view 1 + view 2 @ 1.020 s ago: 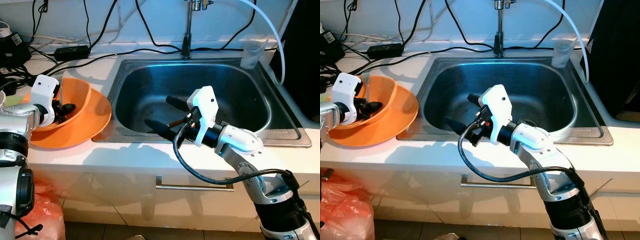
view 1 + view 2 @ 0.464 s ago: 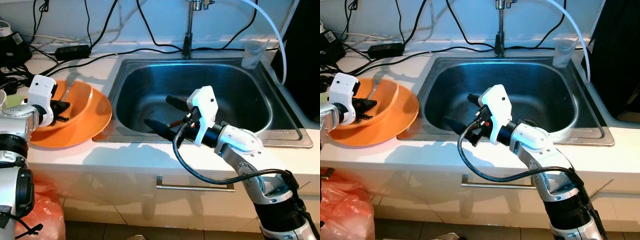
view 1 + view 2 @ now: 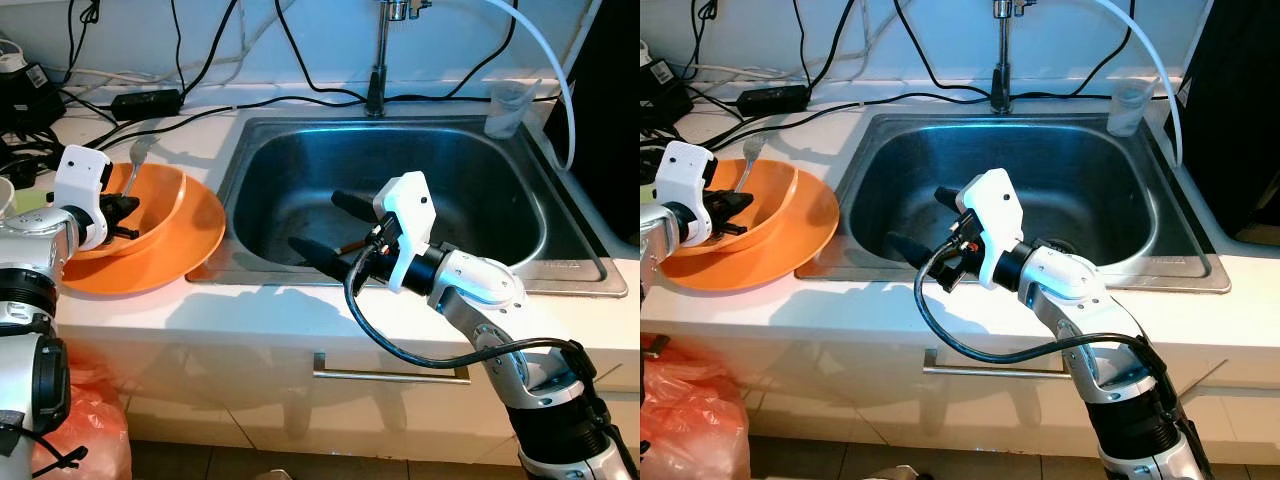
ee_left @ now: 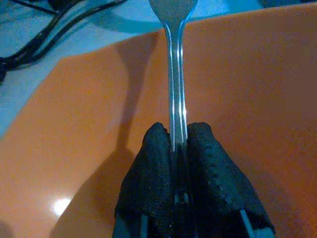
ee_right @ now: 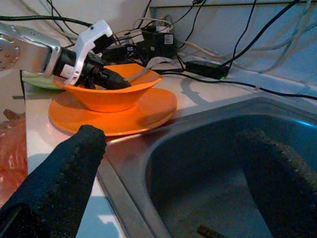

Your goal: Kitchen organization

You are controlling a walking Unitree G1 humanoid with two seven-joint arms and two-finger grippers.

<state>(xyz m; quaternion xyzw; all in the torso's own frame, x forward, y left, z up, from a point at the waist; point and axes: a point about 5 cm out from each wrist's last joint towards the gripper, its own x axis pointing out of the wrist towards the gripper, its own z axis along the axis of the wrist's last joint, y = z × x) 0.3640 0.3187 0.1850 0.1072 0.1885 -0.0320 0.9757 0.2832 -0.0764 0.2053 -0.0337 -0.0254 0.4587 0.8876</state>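
Observation:
An orange bowl (image 3: 155,200) sits upright on an orange plate (image 3: 195,245) on the counter left of the sink. My left gripper (image 3: 122,215) reaches into the bowl from the left and is shut on the handle of a metal utensil (image 4: 177,89). The utensil's head (image 3: 138,152) sticks up past the bowl's far rim; I cannot tell whether it is a spoon or a fork. My right gripper (image 3: 330,228) hovers open above the front left part of the steel sink (image 3: 480,190), with nothing between its fingers.
A faucet (image 3: 377,60) rises behind the sink, and a clear plastic cup (image 3: 508,108) stands at its back right corner. Black cables and a power adapter (image 3: 145,100) lie on the counter behind the bowl. A red bag (image 3: 95,430) sits on the floor at lower left.
The orange bowl still rests upright on the plate. The utensil's head has come into view above the rim. The right arm has not moved.

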